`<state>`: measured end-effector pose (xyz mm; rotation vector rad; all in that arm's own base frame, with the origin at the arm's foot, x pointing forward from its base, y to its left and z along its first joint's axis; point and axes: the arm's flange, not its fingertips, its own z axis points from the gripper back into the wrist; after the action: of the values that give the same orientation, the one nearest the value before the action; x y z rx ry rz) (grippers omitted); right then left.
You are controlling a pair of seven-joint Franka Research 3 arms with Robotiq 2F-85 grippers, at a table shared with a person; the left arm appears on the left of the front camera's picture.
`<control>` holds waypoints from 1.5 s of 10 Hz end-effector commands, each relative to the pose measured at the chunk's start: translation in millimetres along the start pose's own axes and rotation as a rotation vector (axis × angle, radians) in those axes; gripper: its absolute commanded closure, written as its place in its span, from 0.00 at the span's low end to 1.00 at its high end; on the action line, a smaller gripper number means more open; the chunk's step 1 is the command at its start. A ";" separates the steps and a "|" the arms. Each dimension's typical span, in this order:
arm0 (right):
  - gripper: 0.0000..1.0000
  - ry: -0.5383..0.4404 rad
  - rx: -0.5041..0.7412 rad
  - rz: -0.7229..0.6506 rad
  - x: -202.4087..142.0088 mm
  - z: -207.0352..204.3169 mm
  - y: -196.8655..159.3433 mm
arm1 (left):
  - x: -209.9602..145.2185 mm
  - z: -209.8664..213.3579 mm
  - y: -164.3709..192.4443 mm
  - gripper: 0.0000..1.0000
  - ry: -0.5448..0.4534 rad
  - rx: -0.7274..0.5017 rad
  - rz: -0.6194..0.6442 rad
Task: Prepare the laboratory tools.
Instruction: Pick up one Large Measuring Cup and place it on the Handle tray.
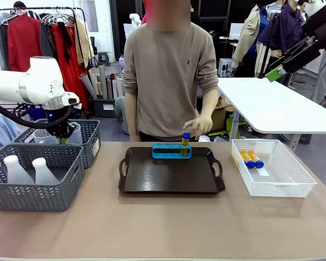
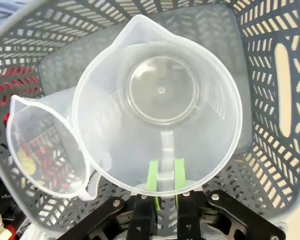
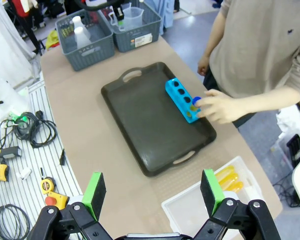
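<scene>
At the table's left end, inside the rear grey mesh basket (image 2: 285, 100), my left gripper (image 2: 165, 172) sits with its green pads (image 2: 151, 175) closed on the handle of the clear measuring beaker (image 2: 160, 90). The beaker stands upright, its handle strip running between the jaws and its spout on the far side. A second beaker (image 2: 45, 145) stands upright against it.

I judge the lift should go straight up and slowly, so the neighbour is not dragged along and the base clears the basket rim. The hold on that thin handle must stay square, or the beaker may swing.

Just in front, two white conical flasks (image 1: 16, 168) wait in the front grey basket (image 1: 38, 198). At centre, the dark brown tray (image 1: 171, 182) carries the blue four-hole rack (image 1: 168, 151), where a person's hand (image 1: 198, 126) is at a blue-capped tube (image 1: 185, 142) standing in one hole. Farther right, the white mesh basket (image 1: 285, 182) holds two more tubes (image 1: 251, 159). My right gripper (image 3: 154, 191) hangs high above that end, jaws wide apart and empty.
</scene>
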<state>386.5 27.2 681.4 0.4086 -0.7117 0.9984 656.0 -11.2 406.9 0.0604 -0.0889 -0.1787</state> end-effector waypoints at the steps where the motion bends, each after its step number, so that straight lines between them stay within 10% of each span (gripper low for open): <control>1: 0.00 -0.023 0.014 0.014 1.3 -0.1 -1.3 | -12.8 24.7 -2.7 1.00 -0.006 0.019 -0.043; 15: 0.00 -0.023 0.014 0.014 1.3 -0.1 -1.3 | -93.6 361.3 -87.4 1.00 -0.092 0.058 -0.646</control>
<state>386.9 27.0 680.9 0.4083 -0.7102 0.9974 511.8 -106.5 746.6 0.1661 -0.1582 -0.8027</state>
